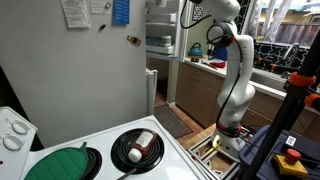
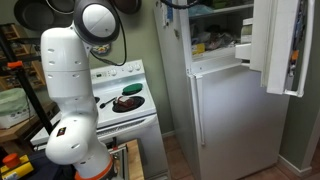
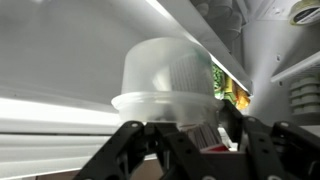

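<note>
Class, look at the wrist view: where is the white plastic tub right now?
The tub sits mid-frame in the wrist view, directly beyond the gripper, with colourful items just to its right.
</note>
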Robot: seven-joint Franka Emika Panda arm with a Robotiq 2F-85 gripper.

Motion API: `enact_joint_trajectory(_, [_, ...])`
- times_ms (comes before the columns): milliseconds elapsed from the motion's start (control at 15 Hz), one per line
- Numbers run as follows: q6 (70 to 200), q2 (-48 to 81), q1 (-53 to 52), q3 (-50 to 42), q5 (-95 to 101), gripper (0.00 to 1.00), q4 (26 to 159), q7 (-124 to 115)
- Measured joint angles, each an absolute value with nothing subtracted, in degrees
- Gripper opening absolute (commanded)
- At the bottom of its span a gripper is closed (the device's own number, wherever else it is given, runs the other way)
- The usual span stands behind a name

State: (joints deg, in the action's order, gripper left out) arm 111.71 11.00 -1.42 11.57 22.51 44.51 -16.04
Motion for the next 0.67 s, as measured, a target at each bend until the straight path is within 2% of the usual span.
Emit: enact_joint_trajectory(667, [106.7, 2.0, 1.3, 11.7, 5.1, 0.26, 49.2, -2.9])
